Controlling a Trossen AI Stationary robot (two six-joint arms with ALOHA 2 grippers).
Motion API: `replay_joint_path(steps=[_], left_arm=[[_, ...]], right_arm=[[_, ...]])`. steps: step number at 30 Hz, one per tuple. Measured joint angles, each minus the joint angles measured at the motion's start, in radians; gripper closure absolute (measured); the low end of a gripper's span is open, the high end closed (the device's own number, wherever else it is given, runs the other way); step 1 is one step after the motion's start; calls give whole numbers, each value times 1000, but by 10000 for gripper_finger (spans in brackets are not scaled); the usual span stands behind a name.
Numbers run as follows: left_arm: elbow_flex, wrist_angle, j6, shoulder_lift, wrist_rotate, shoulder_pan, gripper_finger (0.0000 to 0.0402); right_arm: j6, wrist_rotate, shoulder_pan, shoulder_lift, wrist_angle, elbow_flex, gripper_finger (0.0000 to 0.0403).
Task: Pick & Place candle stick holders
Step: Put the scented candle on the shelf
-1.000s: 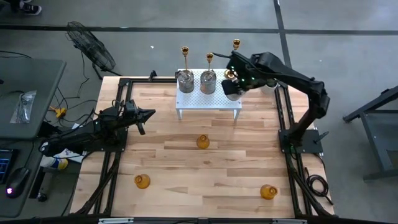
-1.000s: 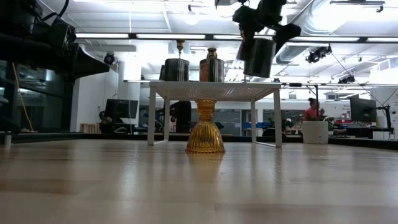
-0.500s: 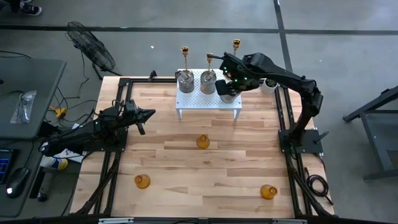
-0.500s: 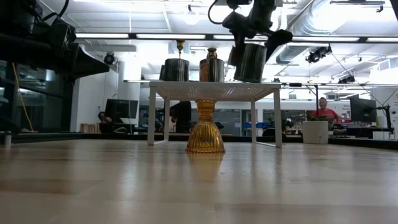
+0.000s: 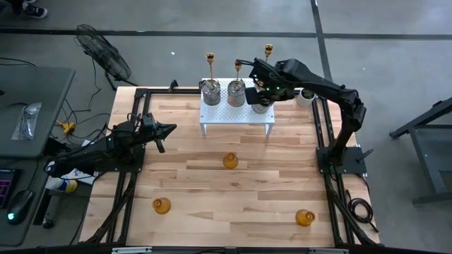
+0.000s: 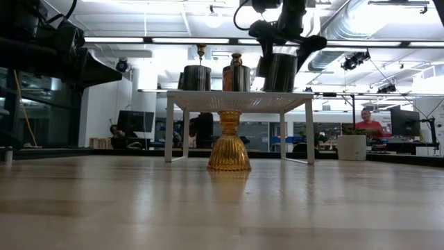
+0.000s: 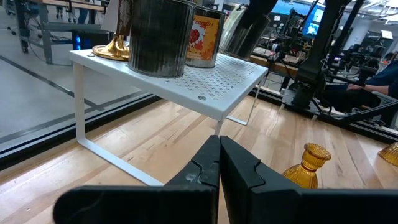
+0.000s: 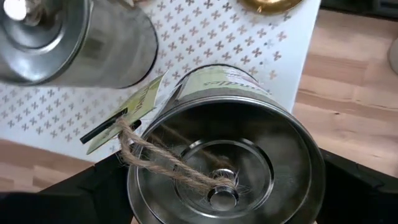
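Grey concrete floor point(image 5: 212, 17) surrounds the wooden table point(image 5: 226, 190), with a floor fan point(image 5: 102, 60) nearby.

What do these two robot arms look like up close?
Both arms are dark, nearly black, built of jointed segments. The right arm is chunky, with small green lights near its wrist. The left arm is slimmer, tapering to its pincer, whose two matte black fingers are angular wedges. Black cables trail off near the right arm's base.
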Motion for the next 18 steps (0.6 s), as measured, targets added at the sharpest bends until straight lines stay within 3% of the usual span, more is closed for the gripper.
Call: replay_joint_path(steps=[18], left_arm=[[0,0,0,0,-1,0,402]], right_arm=[[-23,51,-17,32,19,0,43]])
